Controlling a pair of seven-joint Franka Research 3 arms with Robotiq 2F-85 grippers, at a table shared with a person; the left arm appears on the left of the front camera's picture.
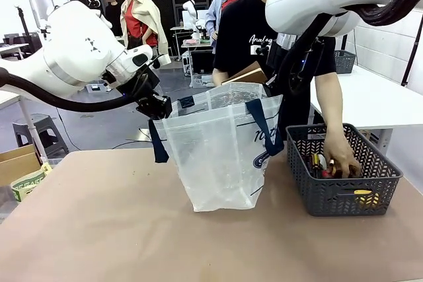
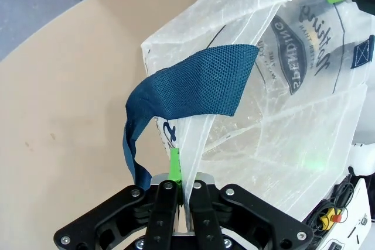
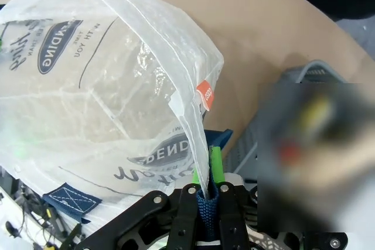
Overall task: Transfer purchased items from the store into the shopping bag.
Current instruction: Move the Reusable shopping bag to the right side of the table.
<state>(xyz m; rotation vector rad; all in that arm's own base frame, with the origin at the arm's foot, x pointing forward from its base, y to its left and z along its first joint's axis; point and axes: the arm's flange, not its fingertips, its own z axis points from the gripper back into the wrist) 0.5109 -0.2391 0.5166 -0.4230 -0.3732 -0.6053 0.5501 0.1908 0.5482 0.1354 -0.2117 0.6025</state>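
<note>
The shopping bag [image 1: 221, 156] stood mid-frame on the bench [image 1: 99, 229] with its mouth held wide. The left jaws were pressed together on the rim film beside the navy strap [image 2: 193, 83], and the right jaws pinched the opposite rim and its strap. I could make out nothing through the clear walls, so the transfer looked barely begun. A brown-covered notebook hung at the mouth's far edge. The person's hand [image 1: 340, 155] reached into the basket [image 1: 344, 196] at lower right, where several items [image 1: 318, 163] lay. Bag and basket sat just beside each other — little gap there — while the bench to the left and front lay open.
</note>
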